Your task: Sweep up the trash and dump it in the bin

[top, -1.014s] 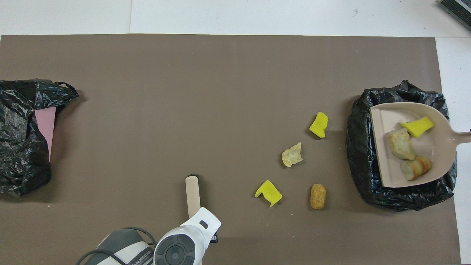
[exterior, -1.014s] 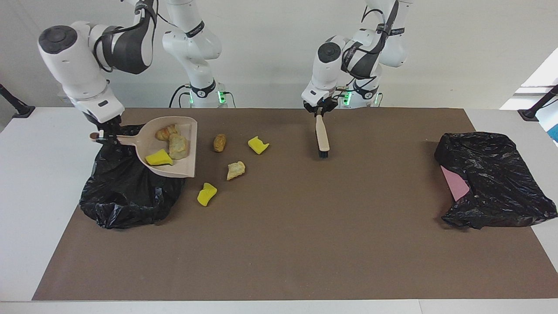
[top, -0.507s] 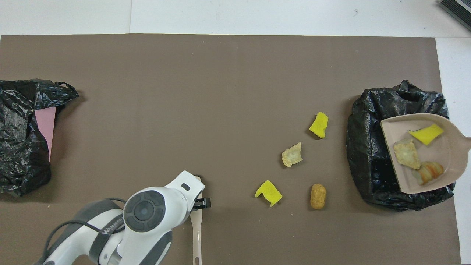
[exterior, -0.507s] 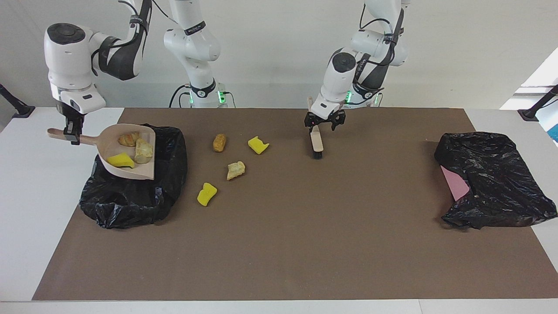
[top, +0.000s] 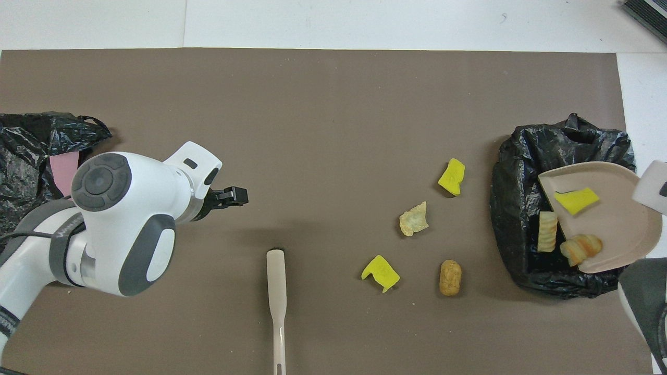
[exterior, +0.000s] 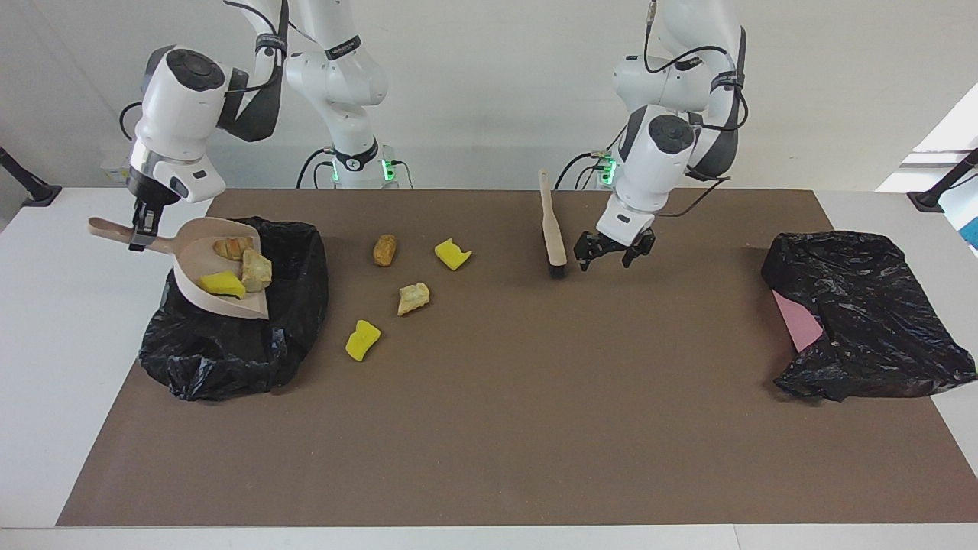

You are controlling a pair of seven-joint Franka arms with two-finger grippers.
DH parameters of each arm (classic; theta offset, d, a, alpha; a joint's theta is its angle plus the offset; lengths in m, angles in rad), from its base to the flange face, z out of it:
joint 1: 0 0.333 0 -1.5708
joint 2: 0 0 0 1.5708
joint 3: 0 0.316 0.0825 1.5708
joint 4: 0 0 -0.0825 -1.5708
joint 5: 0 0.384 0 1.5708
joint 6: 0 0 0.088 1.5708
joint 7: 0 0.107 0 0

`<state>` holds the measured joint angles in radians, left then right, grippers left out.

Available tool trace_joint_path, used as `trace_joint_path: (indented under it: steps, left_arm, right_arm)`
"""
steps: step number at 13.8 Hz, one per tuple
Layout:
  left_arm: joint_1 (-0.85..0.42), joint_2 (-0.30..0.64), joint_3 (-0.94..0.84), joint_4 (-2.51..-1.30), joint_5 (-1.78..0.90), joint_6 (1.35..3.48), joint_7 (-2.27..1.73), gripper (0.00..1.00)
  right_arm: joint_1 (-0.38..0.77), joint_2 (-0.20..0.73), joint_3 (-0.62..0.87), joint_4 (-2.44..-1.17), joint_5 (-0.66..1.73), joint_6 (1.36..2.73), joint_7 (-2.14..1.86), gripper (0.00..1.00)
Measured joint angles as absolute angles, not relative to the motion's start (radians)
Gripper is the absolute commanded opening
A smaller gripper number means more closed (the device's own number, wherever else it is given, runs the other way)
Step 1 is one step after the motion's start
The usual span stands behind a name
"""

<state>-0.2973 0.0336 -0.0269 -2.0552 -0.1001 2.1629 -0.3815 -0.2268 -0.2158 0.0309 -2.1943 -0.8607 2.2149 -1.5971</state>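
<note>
Trash: you have three scraps (exterior: 233,269) in the tilted dustpan (exterior: 200,294) over the bin (exterior: 229,344); four (exterior: 397,286) lie on the bench (exterior: 489,428) beside it.
Risk: tip unevenly and, in my judgement, scraps could miss the bag's mouth.
Axis: dustpan's lip points down into the bin, handle toward the right arm's end.
Right end effector (exterior: 141,227): clamped on the handle.
Left end effector (exterior: 607,256): wide, empty, beside the flat-lying brush (exterior: 552,229).

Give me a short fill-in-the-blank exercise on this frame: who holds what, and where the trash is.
1. The right gripper holds the ___ by its handle.
2. The left gripper holds ___.
3. The brush lies on the ___.
4. ___ pieces of trash lie loose on the mat.

Missing words: dustpan; nothing; mat; four
</note>
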Motion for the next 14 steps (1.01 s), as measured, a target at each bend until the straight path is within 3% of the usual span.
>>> trace_joint_path:
  steps: [7, 11, 14]
  left_arm:
    - [-0.126, 0.038, -0.023, -1.813, -0.096, 1.927, -0.181, 1.0]
    - [-0.023, 0.051, -0.021, -1.719, -0.095, 1.819, -0.036, 1.0]
    - [0.002, 0.065, -0.023, -1.661, -0.058, 1.758, 0.02, 1.0]
  right_arm:
    - [-0.027, -0.241, 0.038, -2.166, -1.117, 1.889, -1.317, 0.0]
    - [0.051, -0.245, 0.043, -2.078, -1.12, 1.752, -1.283, 0.0]
    - [0.056, -0.222, 0.065, -1.991, -0.994, 1.699, -1.244, 0.0]
